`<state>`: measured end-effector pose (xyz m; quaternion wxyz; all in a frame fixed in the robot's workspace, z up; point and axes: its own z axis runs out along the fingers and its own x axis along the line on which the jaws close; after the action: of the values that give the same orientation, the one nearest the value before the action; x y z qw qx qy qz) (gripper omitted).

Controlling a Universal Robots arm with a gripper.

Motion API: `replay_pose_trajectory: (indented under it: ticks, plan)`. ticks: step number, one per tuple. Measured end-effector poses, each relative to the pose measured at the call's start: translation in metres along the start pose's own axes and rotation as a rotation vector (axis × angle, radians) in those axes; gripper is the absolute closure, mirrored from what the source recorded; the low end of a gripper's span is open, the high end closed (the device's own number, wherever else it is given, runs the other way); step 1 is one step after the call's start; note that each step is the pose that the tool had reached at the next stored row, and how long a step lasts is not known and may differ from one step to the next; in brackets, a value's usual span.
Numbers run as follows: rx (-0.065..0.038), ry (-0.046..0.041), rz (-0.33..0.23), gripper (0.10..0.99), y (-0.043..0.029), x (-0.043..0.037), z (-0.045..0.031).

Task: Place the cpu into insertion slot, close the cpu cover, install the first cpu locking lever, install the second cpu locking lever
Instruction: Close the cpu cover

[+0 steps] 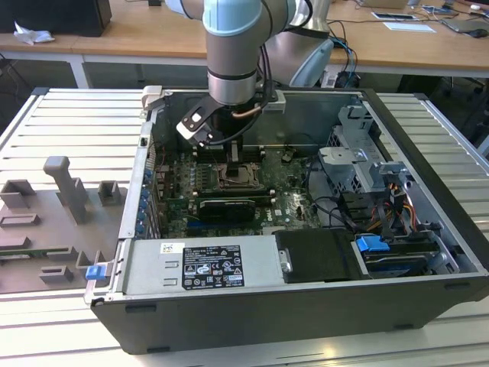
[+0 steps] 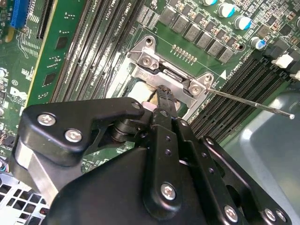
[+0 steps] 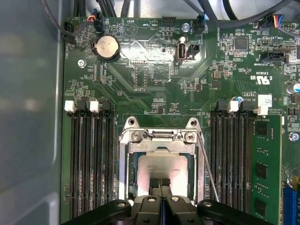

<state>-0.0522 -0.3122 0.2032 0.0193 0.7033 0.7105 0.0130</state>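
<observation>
- First wrist view: gripper [image 3: 161, 182], jaws pressed together, over the cpu [image 3: 161, 164] inside the lowered cpu cover [image 3: 123, 173]; loose lever [image 3: 210, 173] alongside.
- Exterior view: drive cage [image 1: 359, 153] at the insertion slot's [image 1: 238, 179] 3 o'clock.

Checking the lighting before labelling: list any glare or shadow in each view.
First wrist view: pale glare on the board beside the coin cell, and the cpu face shines back light. Second wrist view: the gripper is a dark mass in front, the metal panel bright. Exterior view: under the arm, the slot sits in shade.
</observation>
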Motion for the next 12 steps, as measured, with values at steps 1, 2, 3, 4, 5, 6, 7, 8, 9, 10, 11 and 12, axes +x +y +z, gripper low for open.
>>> replay_pose_trajectory:
  ticks: [1, 2, 3, 4, 5, 6, 7, 8, 9, 10, 11, 12]
  plan:
    - [0.0, 0.0, 0.0, 0.98, -0.0001, 0.0, 0.0001]
    - [0.0, 0.0004, 0.0, 0.98, -0.0006, 0.0001, -0.0001]
    - [-0.001, 0.0026, 0.0, 0.98, -0.0006, 0.0004, -0.0023]
    - [0.0, 0.0006, 0.0, 0.98, -0.0006, 0.0001, -0.0094]
    - [-0.001, 0.0007, 0.0, 0.98, -0.0006, 0.0001, -0.0104]
    - [-0.001, 0.0008, 0.0, 0.98, -0.0006, 0.0001, -0.0105]
    - [-0.001, 0.0007, 0.0, 0.98, -0.0003, 0.0001, -0.0105]
    - [0.0, 0.0005, 0.0, 0.98, 0.0001, 0.0, -0.0105]
    - [0.0, 0.0005, 0.0, 0.98, 0.0012, 0.0, -0.0105]
    - [0.0, 0.0006, 0.0, 0.98, 0.0023, 0.0, -0.0104]
    - [0.0, 0.0005, 0.0, 0.98, 0.0028, 0.0, -0.0104]
    - [0.0, 0.0005, 0.0, 0.98, 0.004, 0.0, -0.0104]
